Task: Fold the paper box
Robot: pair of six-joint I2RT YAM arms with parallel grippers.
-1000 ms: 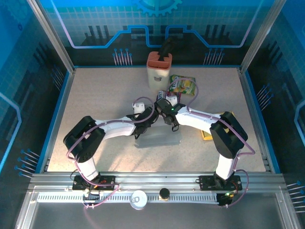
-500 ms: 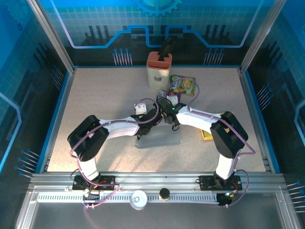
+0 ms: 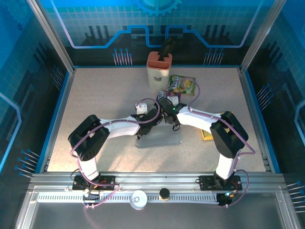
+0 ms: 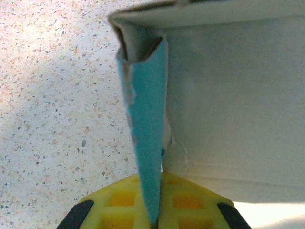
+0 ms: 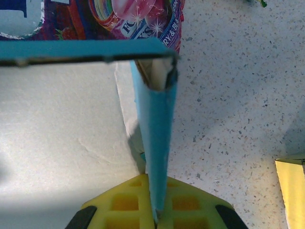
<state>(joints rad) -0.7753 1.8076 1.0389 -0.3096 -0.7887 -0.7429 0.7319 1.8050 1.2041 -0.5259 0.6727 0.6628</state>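
Between the clenched pads of the left gripper [image 4: 152, 212] stands a blue wall of the box [image 4: 228, 95], upright. The right gripper [image 5: 156, 210] is clamped on another blue wall. Left of the left fingers is bare table [image 4: 57, 95], with open room. Right of the right fingers is table, then a yellow item [image 5: 291, 176] nearby. The right wrist view adds a packet [image 5: 119, 19] just beyond the box's far edge. The top view puts both grippers close together at the box's far side.

The left arm [image 3: 116, 129] and right arm [image 3: 200, 118] are white shells with bulky black joint housings, each trailing a thin lilac cable [image 3: 143, 101] in loops. Their fingers [image 4: 119, 205] are yellow, moulded in a waffle grid with black corners. A tiny green dot [image 3: 230, 194], perhaps a status light, glows on the right wrist.
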